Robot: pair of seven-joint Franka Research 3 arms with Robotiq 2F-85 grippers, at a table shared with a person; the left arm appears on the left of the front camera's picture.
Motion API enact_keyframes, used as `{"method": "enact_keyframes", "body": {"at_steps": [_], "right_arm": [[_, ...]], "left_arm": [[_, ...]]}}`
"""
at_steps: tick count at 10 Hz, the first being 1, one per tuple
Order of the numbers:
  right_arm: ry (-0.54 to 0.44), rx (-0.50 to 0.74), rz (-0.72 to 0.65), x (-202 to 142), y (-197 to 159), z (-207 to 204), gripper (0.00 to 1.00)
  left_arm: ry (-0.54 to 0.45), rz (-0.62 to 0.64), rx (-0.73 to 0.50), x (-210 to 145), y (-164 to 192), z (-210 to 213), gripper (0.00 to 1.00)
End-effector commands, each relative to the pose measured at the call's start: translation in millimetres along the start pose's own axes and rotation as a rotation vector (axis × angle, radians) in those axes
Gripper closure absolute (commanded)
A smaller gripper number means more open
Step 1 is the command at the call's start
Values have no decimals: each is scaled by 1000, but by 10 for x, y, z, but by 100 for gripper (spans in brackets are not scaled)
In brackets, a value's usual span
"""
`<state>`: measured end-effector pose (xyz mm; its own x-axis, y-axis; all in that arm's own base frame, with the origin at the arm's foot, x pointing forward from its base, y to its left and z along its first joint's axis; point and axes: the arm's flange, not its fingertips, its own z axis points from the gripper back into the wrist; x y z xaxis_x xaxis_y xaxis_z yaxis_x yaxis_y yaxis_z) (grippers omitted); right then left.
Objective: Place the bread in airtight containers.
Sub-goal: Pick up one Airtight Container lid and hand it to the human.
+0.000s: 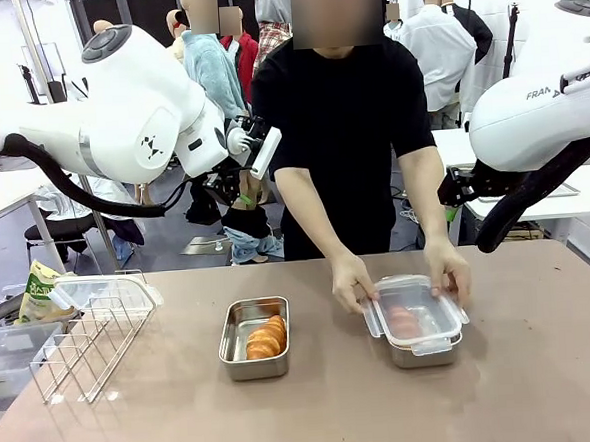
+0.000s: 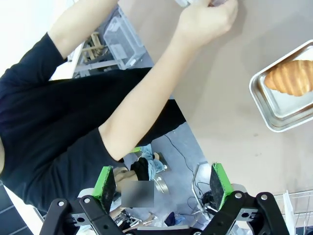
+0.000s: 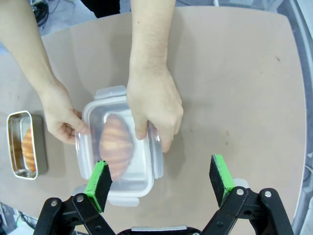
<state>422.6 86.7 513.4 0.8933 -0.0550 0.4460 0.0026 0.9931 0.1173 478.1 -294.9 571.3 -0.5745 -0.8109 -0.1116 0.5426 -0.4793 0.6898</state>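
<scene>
An open steel airtight container (image 1: 233,357) (image 2: 282,108) (image 3: 14,147) sits at table centre with one bread roll (image 1: 267,337) (image 2: 292,77) (image 3: 30,149) inside. To its right, a second container (image 1: 414,324) (image 3: 124,183) holds another roll (image 3: 116,142) under a translucent lid. The person's two hands (image 1: 351,283) (image 3: 155,103) press on that lid. My left gripper (image 1: 241,196) (image 2: 164,183) hangs open, high above the table's far edge. My right gripper (image 1: 451,199) (image 3: 161,178) is open too, held above the lidded container with nothing between its fingers.
A wire rack basket (image 1: 87,339) stands at the table's left edge, with a green and yellow bag (image 1: 39,294) and clear plastic bins (image 1: 2,349) beside it. The person stands at the far side, arms reaching over the table.
</scene>
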Motion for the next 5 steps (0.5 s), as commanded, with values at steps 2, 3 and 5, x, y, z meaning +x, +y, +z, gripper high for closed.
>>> {"method": "enact_keyframes", "body": {"at_steps": [2,3,5], "right_arm": [[2,-1,-2,-1,-13,-5,0],[2,-1,-2,-1,-13,-5,0],[2,-1,-2,-1,-13,-5,0]], "left_arm": [[102,108,-89,-455,-378,304,0],[113,121,-130,-669,-526,339,0],[178,196,-241,-1134,-866,429,0]]}}
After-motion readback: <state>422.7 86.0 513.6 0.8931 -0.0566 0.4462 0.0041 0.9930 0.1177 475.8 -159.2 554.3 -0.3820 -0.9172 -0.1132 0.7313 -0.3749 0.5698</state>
